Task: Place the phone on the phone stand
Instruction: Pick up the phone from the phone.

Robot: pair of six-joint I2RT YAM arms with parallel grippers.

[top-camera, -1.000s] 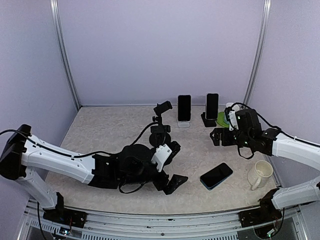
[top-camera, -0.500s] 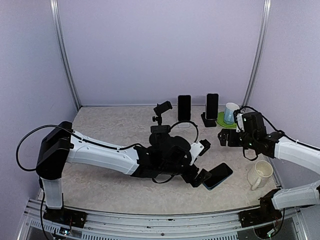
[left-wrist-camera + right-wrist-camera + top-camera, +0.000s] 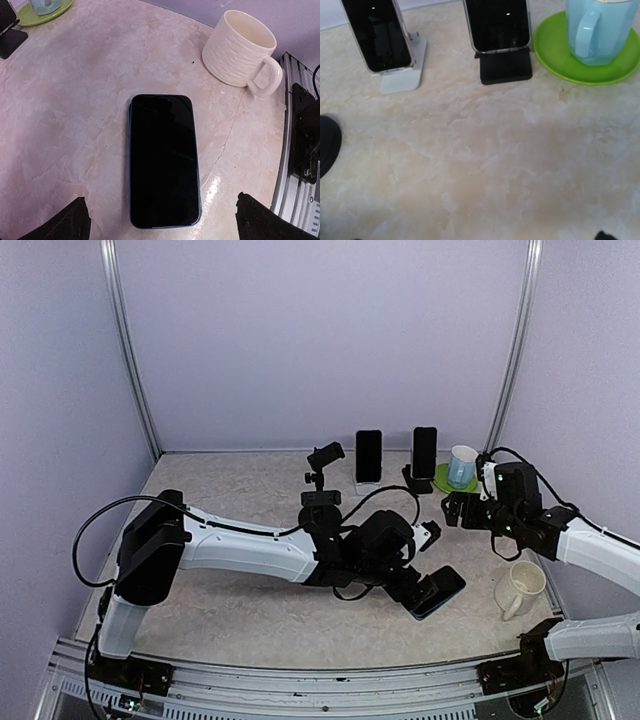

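We start at the left gripper [image 3: 423, 562], which reaches low over the table [image 3: 65, 100] with its jaws spread wide and nothing in them. Its two dark fingertips [image 3: 75, 222] show at the bottom corners of its wrist view. Between them and just ahead lies the phone [image 3: 162, 160], flat on its back with the dark screen up and a blue rim showing. Its near end sits about level with the fingertips, with bare table on either side, so we read it as ungrasped. Further ahead and off to this gripper's right stands a white mug [image 3: 240, 47], upright, ribbed, its handle turned back toward the gripper, and apart from the phone. From above we find a black clamp stand [image 3: 322, 480] behind this gripper, beside its arm and well apart from the phone. The right gripper [image 3: 455, 510] hangs over the table, released as well and carrying nothing. Straight ahead of it a black stand [image 3: 505, 65] props up a handset [image 3: 497, 22]. To the left of that a white stand [image 3: 402, 70] props up another handset [image 3: 375, 35], and to the right a green saucer [image 3: 560, 65] bears a pale blue cup [image 3: 600, 32] standing upright
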